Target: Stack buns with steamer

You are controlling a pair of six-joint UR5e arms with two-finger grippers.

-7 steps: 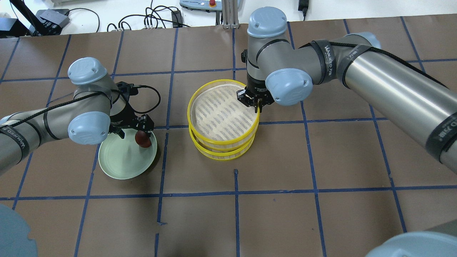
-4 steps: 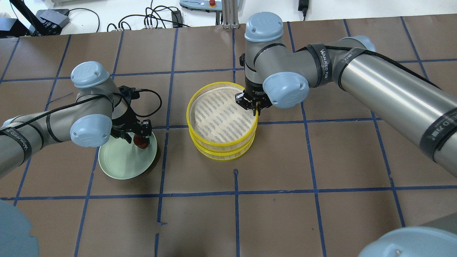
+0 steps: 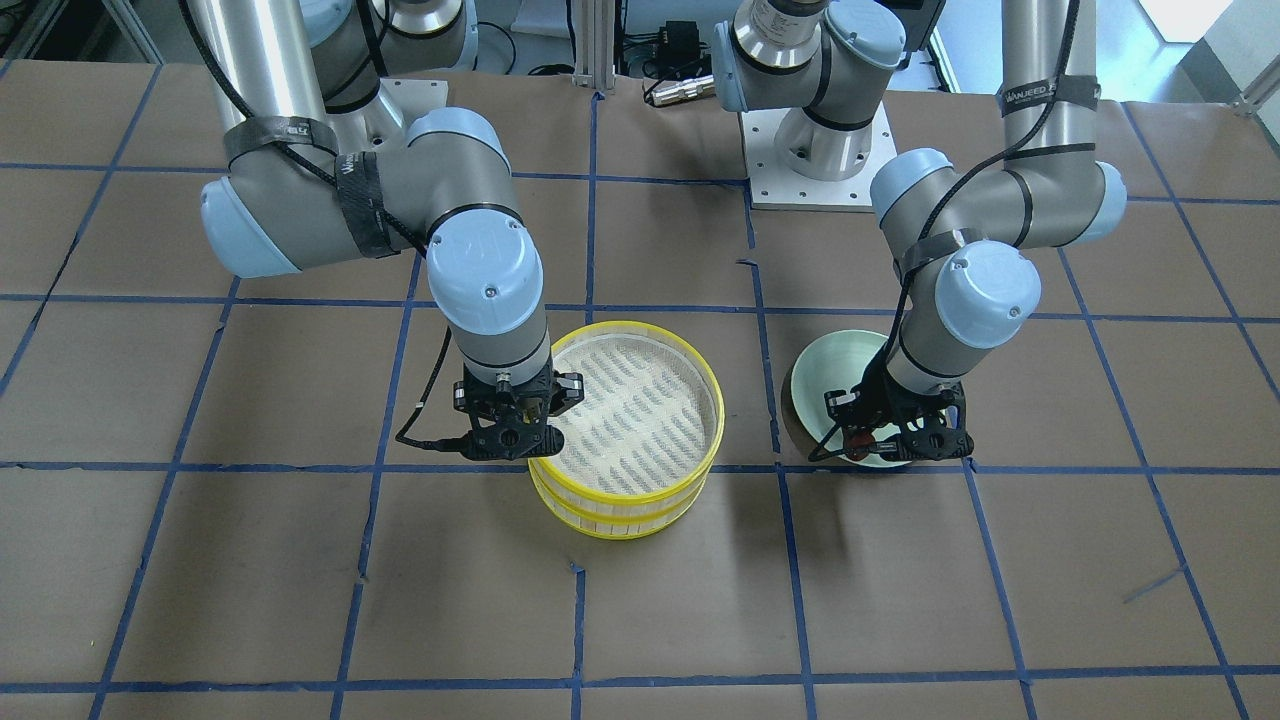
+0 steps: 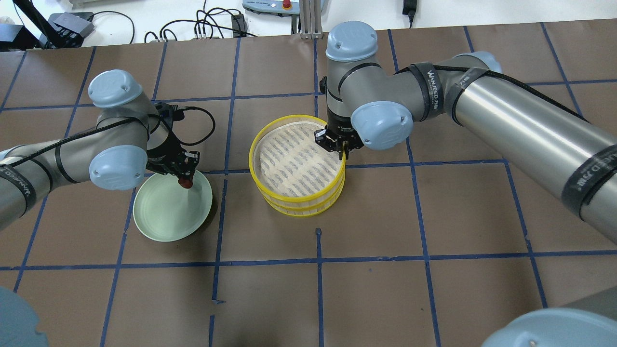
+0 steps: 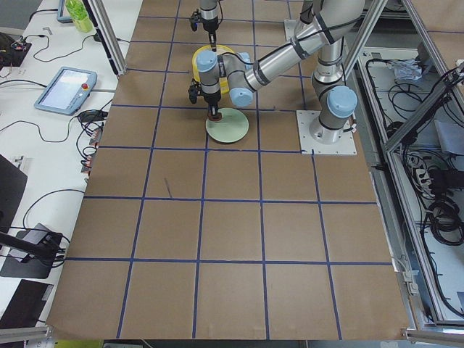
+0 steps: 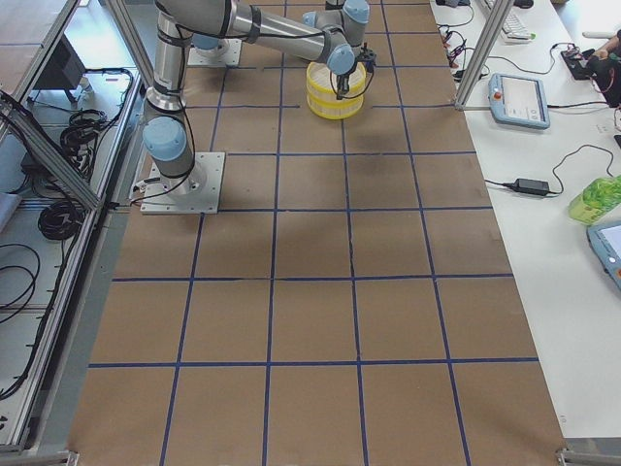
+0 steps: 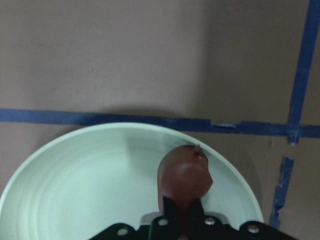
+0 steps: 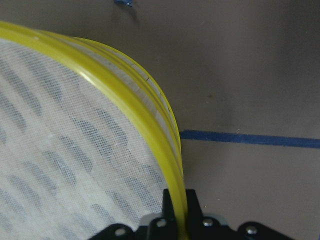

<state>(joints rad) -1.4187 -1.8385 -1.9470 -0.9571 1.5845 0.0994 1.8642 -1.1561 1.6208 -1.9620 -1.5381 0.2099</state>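
Left gripper (image 4: 185, 179): fingers closed on the dark reddish-brown bun (image 7: 184, 175), gripping it from above. The bun hangs over the pale green plate (image 4: 161, 219), near the plate's edge farthest from the robot (contact with the plate surface cannot be determined).

Right gripper (image 4: 343, 153): fingers pinched on the yellow rim of the upper steamer tier (image 8: 127, 97), one finger inside the rim and one outside. The upper tier sits over the lower steamer tier (image 4: 299, 209), slightly offset. The steamer stands beside the plate on the brown table (image 4: 434, 207).
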